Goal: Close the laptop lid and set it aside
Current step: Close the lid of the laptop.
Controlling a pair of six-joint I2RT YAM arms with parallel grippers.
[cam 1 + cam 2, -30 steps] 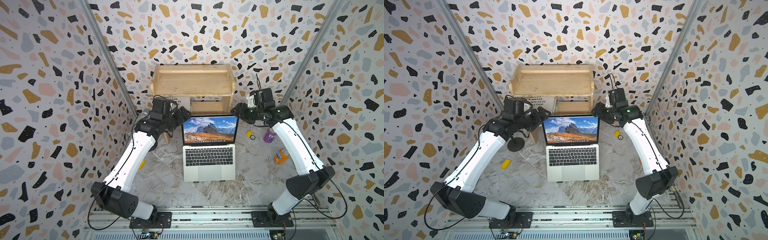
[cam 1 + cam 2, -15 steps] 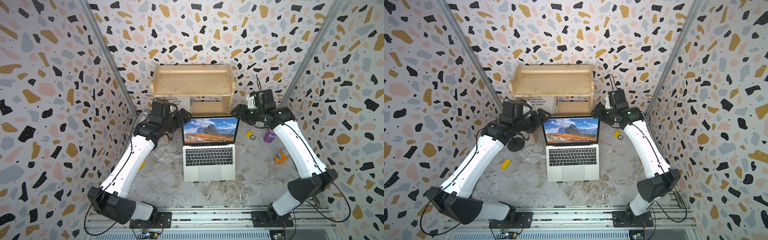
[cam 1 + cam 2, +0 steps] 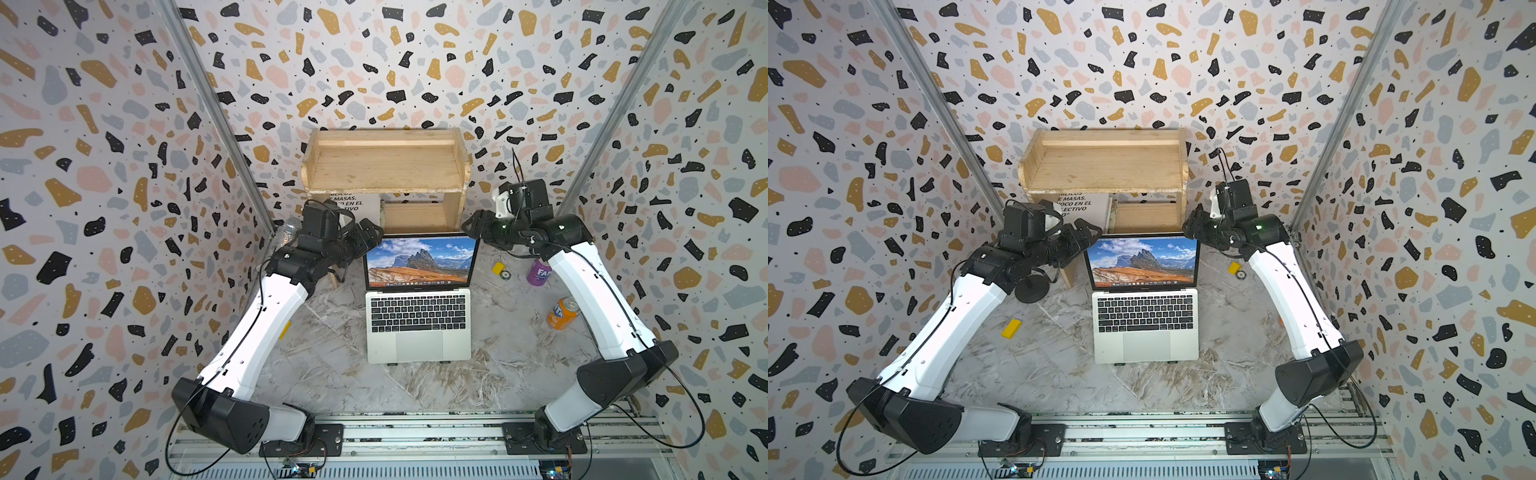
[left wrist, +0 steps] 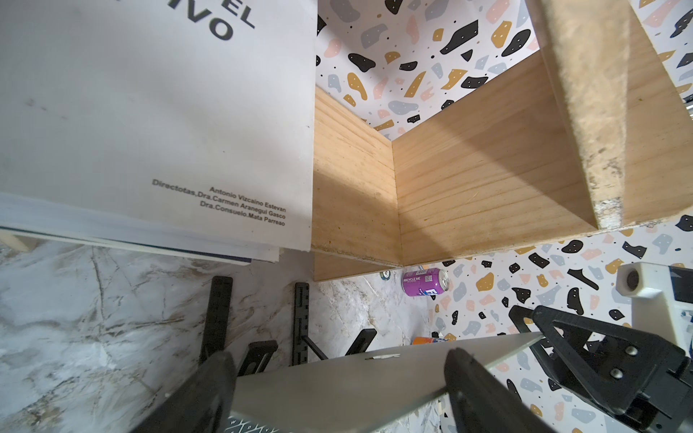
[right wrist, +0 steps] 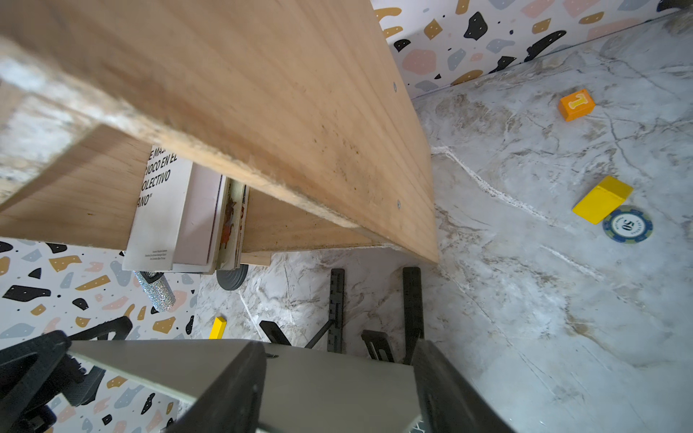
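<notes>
The silver laptop (image 3: pixel 417 328) (image 3: pixel 1146 328) stands open at the middle of the table in both top views. Its lid (image 3: pixel 419 262) (image 3: pixel 1142 259) is upright and shows a mountain picture. My left gripper (image 3: pixel 372 235) (image 3: pixel 1090 232) is open at the lid's upper left corner. My right gripper (image 3: pixel 471 226) (image 3: pixel 1192 224) is open at the upper right corner. In the left wrist view the lid's grey back (image 4: pixel 337 375) lies between the spread fingers of the left gripper (image 4: pixel 337 390). In the right wrist view the lid's back (image 5: pixel 330 378) does the same in the right gripper (image 5: pixel 337 390). Contact is not discernible.
A wooden shelf (image 3: pixel 384 166) stands just behind the lid, with a white book (image 3: pixel 353 203) leaning under it. A black folding stand (image 4: pixel 300 311) sits beneath the laptop. To the right lie a purple can (image 3: pixel 538 272), an orange can (image 3: pixel 561 313), a yellow block (image 3: pixel 497 267) and a chip (image 3: pixel 505 274).
My left gripper has stayed at the lid's corner and that arm's elbow has shifted a little. The right gripper has hardly moved. The lid has tilted slightly towards closing.
</notes>
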